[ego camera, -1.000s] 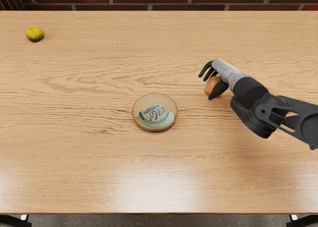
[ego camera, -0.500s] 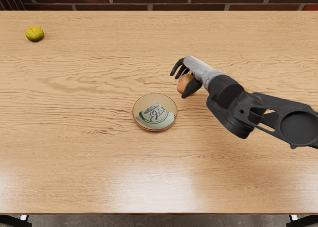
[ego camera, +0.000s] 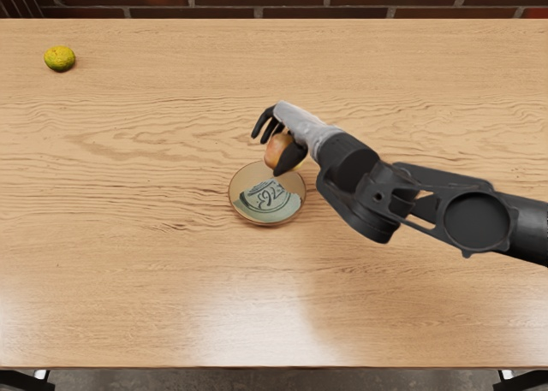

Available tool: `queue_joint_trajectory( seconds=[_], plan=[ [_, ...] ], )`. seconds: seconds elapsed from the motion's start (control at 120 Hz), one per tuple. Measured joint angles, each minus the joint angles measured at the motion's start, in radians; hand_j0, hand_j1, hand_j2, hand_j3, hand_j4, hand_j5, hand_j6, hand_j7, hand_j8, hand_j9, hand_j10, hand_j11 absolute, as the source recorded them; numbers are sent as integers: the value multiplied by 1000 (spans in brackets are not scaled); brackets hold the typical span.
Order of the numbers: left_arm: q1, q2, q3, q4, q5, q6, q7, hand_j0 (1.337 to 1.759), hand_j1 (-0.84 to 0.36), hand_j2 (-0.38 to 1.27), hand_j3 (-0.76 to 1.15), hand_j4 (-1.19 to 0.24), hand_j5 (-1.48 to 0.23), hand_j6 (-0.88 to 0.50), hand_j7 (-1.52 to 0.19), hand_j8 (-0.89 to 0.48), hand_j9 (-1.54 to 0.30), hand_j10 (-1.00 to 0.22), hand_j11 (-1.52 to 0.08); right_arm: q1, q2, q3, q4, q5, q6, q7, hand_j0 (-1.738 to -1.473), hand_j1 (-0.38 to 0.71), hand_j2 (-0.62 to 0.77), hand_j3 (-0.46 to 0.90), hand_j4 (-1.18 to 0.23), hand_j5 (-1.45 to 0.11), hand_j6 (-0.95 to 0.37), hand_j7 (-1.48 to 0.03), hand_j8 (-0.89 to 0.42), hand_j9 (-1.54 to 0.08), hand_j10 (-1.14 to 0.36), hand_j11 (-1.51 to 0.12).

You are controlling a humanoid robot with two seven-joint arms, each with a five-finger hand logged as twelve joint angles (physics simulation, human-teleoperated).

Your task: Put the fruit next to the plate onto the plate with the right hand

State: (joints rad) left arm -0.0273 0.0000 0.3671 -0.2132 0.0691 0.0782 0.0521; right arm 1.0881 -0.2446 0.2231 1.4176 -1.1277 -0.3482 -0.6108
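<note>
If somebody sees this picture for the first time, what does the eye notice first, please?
First comes the big dark arm reaching in from the right, its right hand closed around a small orange-red fruit at the far edge of the plate. The patterned plate sits near the middle of the wooden table. A lone yellow-green fruit lies far off in the top left corner.

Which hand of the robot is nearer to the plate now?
Right. The right hand, gripping the fruit, is at the far rim of the plate. The left hand is not in view.
</note>
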Motion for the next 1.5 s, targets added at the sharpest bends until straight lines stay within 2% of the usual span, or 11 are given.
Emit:
queue_joint_trajectory(
  seconds=[0.683, 0.733, 0.825, 0.908, 1.092, 1.208, 1.392, 1.442, 1.5],
  plan=[
    [1, 0, 0, 0, 0, 0, 0, 1658, 71, 46, 0, -232, -301, -231, -301, -231, -301, -231, -301, -63, 84, -29, -21, -13, -7, 0, -1656, 178, 164, 0, -574, -769, -582, -757, -374, -757, -395, -769],
    [1, 0, 0, 0, 0, 0, 0, 1658, 71, 46, 0, -232, -301, -231, -301, -231, -301, -231, -301, -64, 89, -31, -26, -13, -10, 0, -1656, 149, 127, 0, -524, -701, -531, -691, -368, -690, -382, -700],
    [1, 0, 0, 0, 0, 0, 0, 1658, 71, 46, 0, -232, -301, -231, -301, -231, -301, -231, -301, -66, 94, -33, -30, -7, -48, 0, -1657, 0, 77, 0, -360, -481, -365, -474, -261, -474, -270, -480],
    [3, 0, 0, 0, 0, 0, 0, 1658, 71, 46, 0, -232, -301, -232, -301, -232, -301, -232, -301, -65, 88, -29, -24, 0, -66, 0, -1657, -99, 48, 0, -256, -341, -259, -336, -190, -336, -196, -340],
    [3, 0, 0, 8, -1, 0, 0, 1658, 71, 46, 0, -232, -301, -232, -301, -232, -301, -232, -301, -39, -54, 22, 85, 102, -34, 0, -1658, -215, 15, 0, -132, -174, -134, -172, -105, -173, -108, -174],
    [-1, 0, 0, 6, -1, 0, 0, 1658, 71, 46, 0, -232, -301, -232, -301, -232, -301, -232, -301, -32, -153, 126, 110, 227, 172, 0, -1658, -253, 5, 0, -93, -121, -94, -120, -78, -120, -79, -121],
    [3, 0, 1, 9, -1, 0, 0, 1658, 71, 46, 0, -232, -301, -232, -301, -232, -301, -232, -301, -60, -341, 262, 108, 518, 451, 0, -1658, -284, -2, 0, -60, -78, -61, -77, -54, -77, -54, -77],
    [2, 0, 1, 10, -1, 0, 0, 1658, 71, 46, 0, -232, -301, -232, -301, -232, -301, -232, -301, -71, -417, 279, 101, 599, 536, 14, -1658, -289, -3, 0, -55, -71, -56, -71, -51, -71, -51, -71],
    [2, 0, 1, 11, -1, 0, 0, 1658, 71, 46, 0, -232, -301, -232, -301, -232, -301, -232, -301, -85, -505, 291, 72, 693, 667, 60, -1658, -293, -4, 0, -51, -65, -52, -65, -48, -65, -47, -65]
  ],
)
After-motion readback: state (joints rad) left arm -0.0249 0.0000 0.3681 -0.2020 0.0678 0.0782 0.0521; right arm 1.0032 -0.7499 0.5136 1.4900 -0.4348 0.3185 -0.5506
